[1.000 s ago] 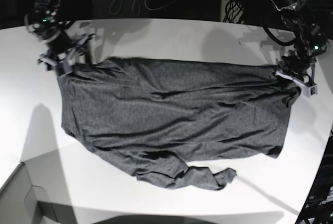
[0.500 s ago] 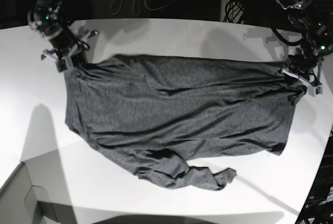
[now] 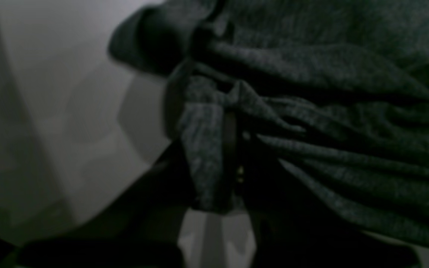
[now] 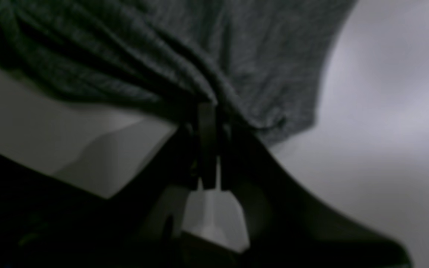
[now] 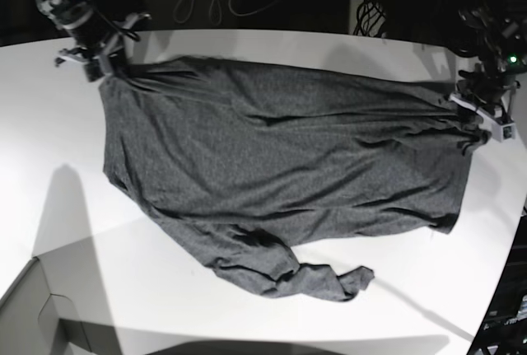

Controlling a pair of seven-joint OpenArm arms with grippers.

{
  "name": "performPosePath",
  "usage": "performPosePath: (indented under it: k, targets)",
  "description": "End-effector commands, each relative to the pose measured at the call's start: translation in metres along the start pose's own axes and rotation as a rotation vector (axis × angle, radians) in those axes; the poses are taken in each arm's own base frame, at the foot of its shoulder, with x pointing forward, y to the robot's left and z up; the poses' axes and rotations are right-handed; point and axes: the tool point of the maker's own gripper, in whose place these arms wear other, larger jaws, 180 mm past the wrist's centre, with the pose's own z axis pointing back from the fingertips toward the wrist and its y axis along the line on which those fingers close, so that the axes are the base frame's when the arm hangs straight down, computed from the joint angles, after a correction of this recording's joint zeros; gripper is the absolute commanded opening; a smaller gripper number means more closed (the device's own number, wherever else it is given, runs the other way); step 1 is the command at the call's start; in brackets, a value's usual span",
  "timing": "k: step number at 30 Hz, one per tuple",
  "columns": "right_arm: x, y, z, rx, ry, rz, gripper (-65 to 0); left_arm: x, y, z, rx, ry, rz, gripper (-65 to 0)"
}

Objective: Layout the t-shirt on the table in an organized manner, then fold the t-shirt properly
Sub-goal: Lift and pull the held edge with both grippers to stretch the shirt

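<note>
**Both grippers hold the t-shirt stretched over the desk**

The t-shirt (image 5: 280, 174) lies spread on the white desk (image 5: 247, 46), dark grey and with many creases. It reaches from the far left corner of the base view across to the right edge. Its near edge is not flat: there a bunched part, maybe a sleeve, lies twisted in a small heap (image 5: 329, 282) toward the front of the desk.

The right gripper (image 5: 105, 65) is at the far left corner of the base view. Its jaws are closed on a corner of the cloth. In the right wrist view the fabric (image 4: 155, 56) gathers into tight folds that run into the closed jaws of this gripper (image 4: 207, 111), and the desk (image 4: 385, 111) shows pale beside it.

The left gripper (image 5: 476, 116) is at the right side of the base view, near the edge of the desk. Its jaws are also closed on the cloth. In the left wrist view a fold of the shirt (image 3: 330, 93) is pinched at the gripper (image 3: 231, 149), with creases that spread out from that place.

A grey box corner (image 5: 33, 305) is at the lower left of the base view, apart from the shirt.
</note>
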Motion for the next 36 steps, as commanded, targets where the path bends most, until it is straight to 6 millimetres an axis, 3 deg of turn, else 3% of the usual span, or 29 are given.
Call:
performPosePath:
  k: [1, 10, 21, 27, 36]
  targets:
    - [0.006, -0.004, 0.006, -0.011, -0.028, 0.006, -65.0, 0.014, 0.006, 0.007, 0.016, -0.042, -0.023, -65.0]
    - [0.0, -0.025, 0.019, -0.096, -0.021, -0.031, -65.0, 0.01, 0.008, 0.02, 0.033, -0.044, -0.064, -65.0]
    - [-0.022, -0.009, 0.03, -0.069, 0.035, -0.05, -65.0, 0.013, 0.012, 0.022, 0.041, -0.046, -0.074, -65.0]
    - [-0.021, -0.009, 0.031, -0.07, 0.032, -0.046, -65.0, -0.005, 0.015, 0.024, 0.048, 0.037, -0.079, -65.0]
    - [-0.021, -0.007, 0.03, -0.064, 0.032, -0.045, -65.0, -0.002, 0.021, 0.027, 0.06, 0.037, -0.096, -64.9]
